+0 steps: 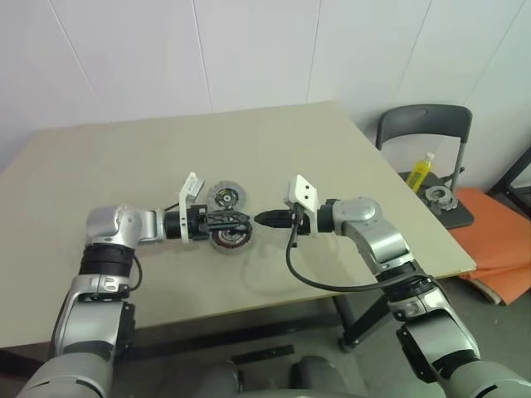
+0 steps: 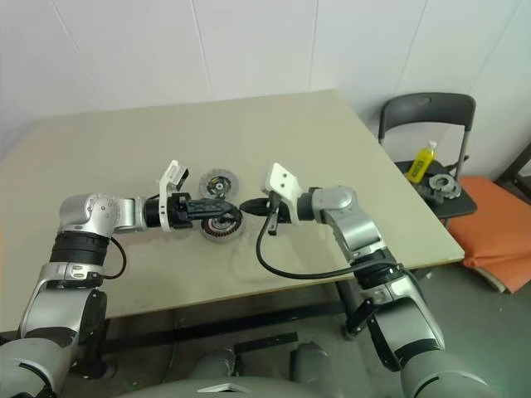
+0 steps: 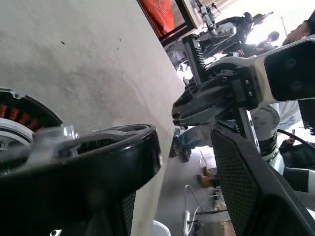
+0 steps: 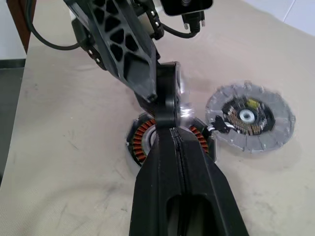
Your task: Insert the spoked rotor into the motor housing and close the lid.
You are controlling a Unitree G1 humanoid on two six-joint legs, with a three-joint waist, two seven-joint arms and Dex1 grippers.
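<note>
The motor housing (image 1: 230, 241), a short cylinder with copper windings, stands on the table. A silvery part (image 4: 185, 112) sits inside its winding ring; it is the housing's own centre hub. The lid (image 1: 226, 196), a flat grey disc with a dark centre, lies flat just behind the housing. My left gripper (image 1: 241, 220) hovers just above the housing, level and pointing right, part open, holding the black-rimmed spoked rotor at its fingertips. My right gripper (image 1: 260, 219) is shut and empty, pointing left, its tip almost meeting the left fingertips (image 3: 147, 147) above the housing's right edge.
The tan table (image 1: 348, 166) ends close on the right. Beyond it stands a dark chair (image 1: 427, 124) carrying a yellow bottle (image 1: 421, 172) and a metal part (image 1: 438, 196). An orange mat (image 1: 498, 240) lies on the floor. A black cable (image 1: 332, 286) loops under my right wrist.
</note>
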